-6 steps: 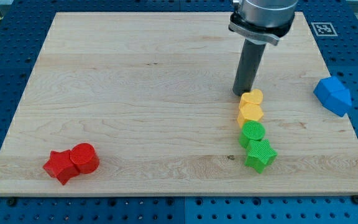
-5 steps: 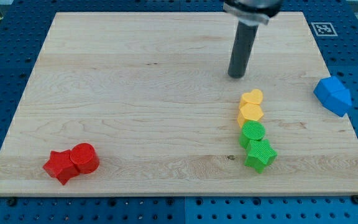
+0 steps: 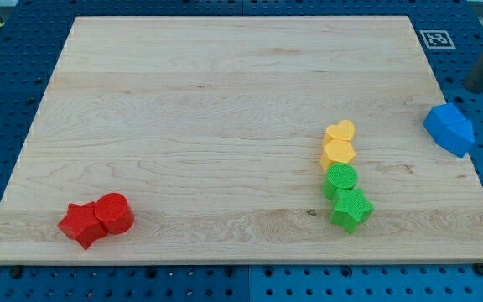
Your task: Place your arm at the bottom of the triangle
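Note:
A blue block (image 3: pixel 449 129) of angular shape lies mostly on the wooden board (image 3: pixel 208 109), at its right edge. My dark rod enters from the right edge. My tip (image 3: pixel 479 87) rests on the pegboard just above and slightly right of the blue block, a small gap apart from it. No block touches the tip.
A yellow heart (image 3: pixel 340 132), a yellow hexagon (image 3: pixel 338 153), a green cylinder (image 3: pixel 340 179) and a green star (image 3: pixel 351 208) form a touching column right of centre. A red star (image 3: pixel 80 224) and a red cylinder (image 3: pixel 114 213) touch at the bottom left.
The rod has moved from just above the yellow heart up and far to the right, off the board, to beside the blue block. No block has moved.

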